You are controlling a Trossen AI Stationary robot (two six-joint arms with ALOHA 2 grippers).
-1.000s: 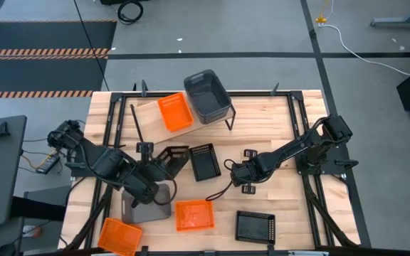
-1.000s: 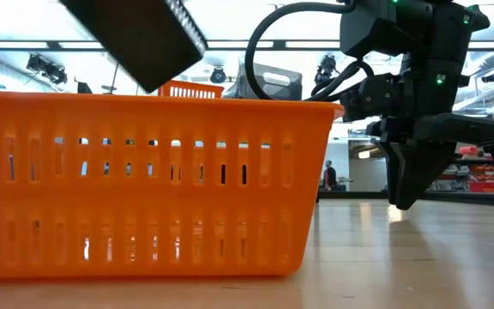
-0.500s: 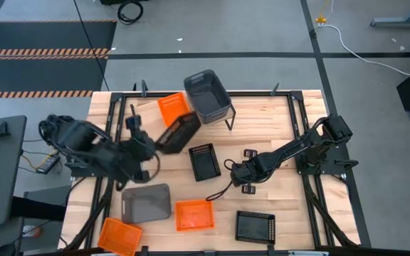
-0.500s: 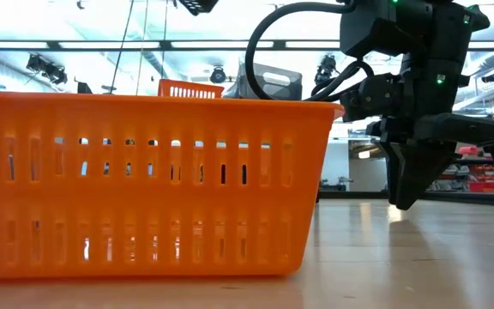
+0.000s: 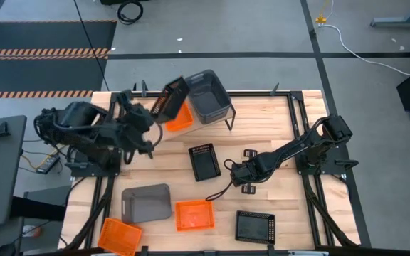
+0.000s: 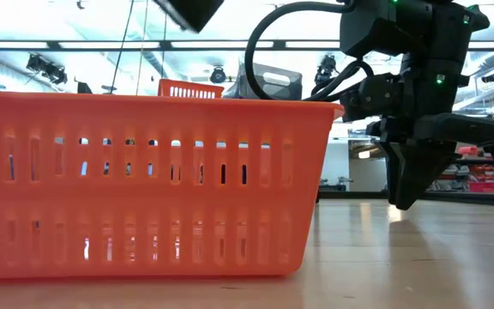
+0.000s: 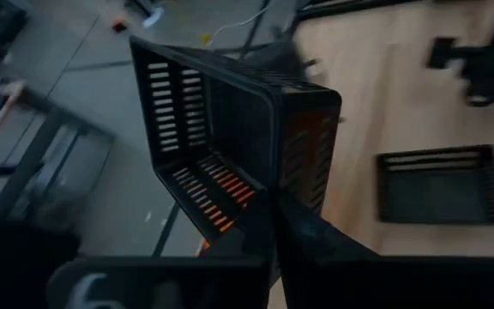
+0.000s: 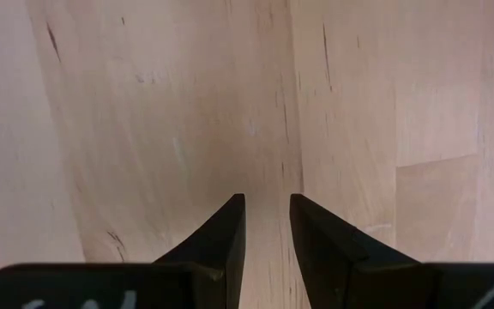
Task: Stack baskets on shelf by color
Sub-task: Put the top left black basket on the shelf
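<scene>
Basket (image 5: 171, 99), black, has swung up off the table in my left gripper (image 5: 152, 114), clamped on its rim, and now hangs tilted over the orange one (image 5: 181, 118) on the shelf (image 5: 148, 116). Wrong colour below, so I judge I must shift it. Right gripper (image 5: 230, 171) waits mid-table, fingers part open, holding nothing.

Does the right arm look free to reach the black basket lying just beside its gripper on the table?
Probably yes. The right gripper hangs empty above bare wood, its fingers slightly apart, and the black basket sits right next to it with nothing between. The left gripper, holding another black basket over the shelf, is well clear.
</scene>
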